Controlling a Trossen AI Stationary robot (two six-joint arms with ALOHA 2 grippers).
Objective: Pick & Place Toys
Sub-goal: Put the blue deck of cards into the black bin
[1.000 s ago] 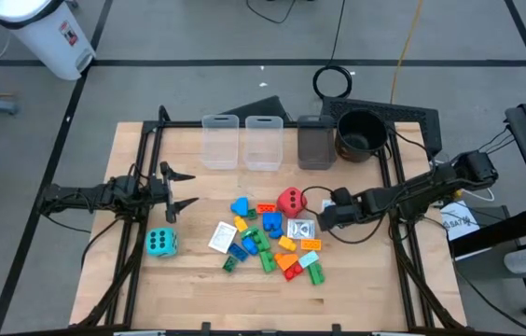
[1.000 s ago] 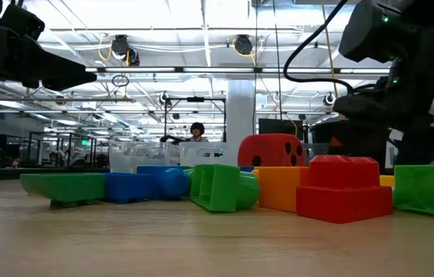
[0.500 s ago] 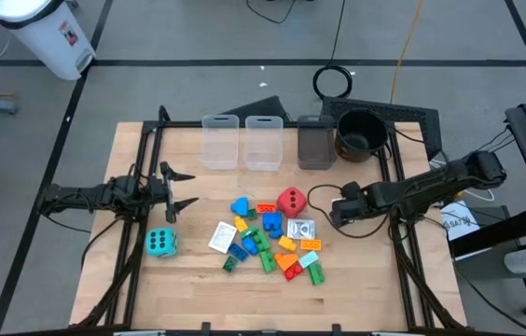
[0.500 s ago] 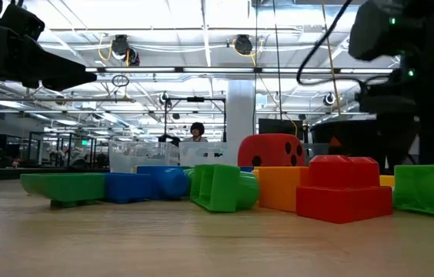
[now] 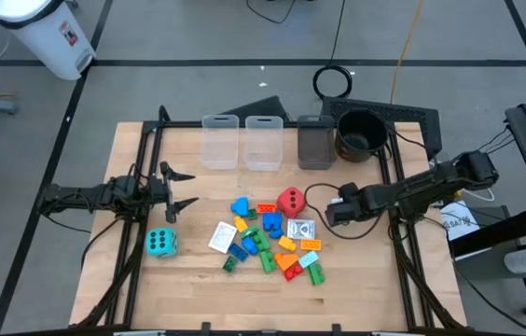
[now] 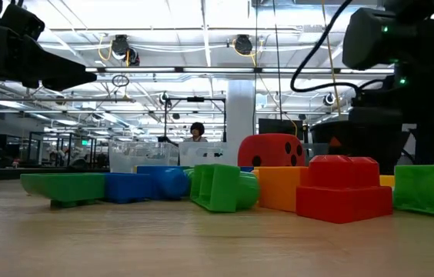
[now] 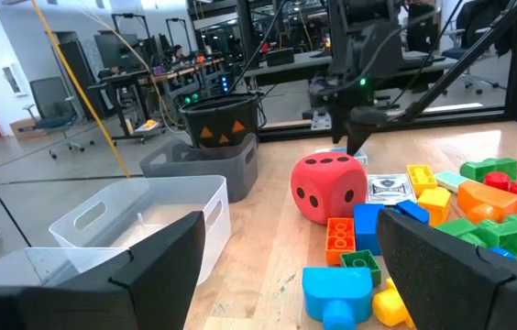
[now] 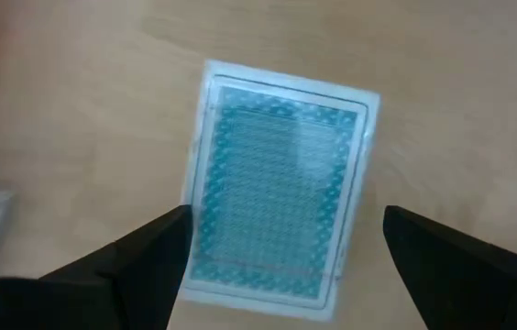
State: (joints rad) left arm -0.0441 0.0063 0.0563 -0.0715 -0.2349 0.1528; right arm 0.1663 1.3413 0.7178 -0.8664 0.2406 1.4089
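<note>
1. Toys (image 5: 268,238): you've got them piled mid-table, between the two arms, on the bare wood of the table (image 5: 356,299).
2. Red die (image 5: 291,201) sits at the far edge of the pile, toward the bins (black dots show in the left wrist view (image 7: 330,188)). Low view has it behind the bricks (image 6: 271,150).
3. Teal die (image 5: 160,243) is apart from the pile, on the left arm's side, near the left gripper.
4. Bricks: a blue one (image 5: 241,207) beside the red die, green ones (image 5: 265,252) in the middle, a red one (image 5: 293,271) and an orange one (image 5: 286,245) at the near side. Several touch or overlap.
5. Cards: one white card (image 5: 222,237) lies on the pile's left side, another (image 5: 300,229) lies just in front of the red die.
6. Right gripper (image 5: 330,217) is right beside the pile, near that second card. Your right wrist view looks straight down at a teal-backed card (image 8: 281,183) flat on the wood, between the two dark fingers (image 8: 130,266). Jaws are spread wide, wider than the card, holding nothing.
7. Left gripper (image 5: 184,187) hovers well left of the pile, pointing at it, fingers (image 7: 158,266) apart and empty.
8. Three clear bins (image 5: 219,142) line the far edge of the table (the rightmost looks darker), with the black pot (image 5: 361,131) next to them.
9. In the low view a person (image 6: 197,132) shows far back in the room.
</note>
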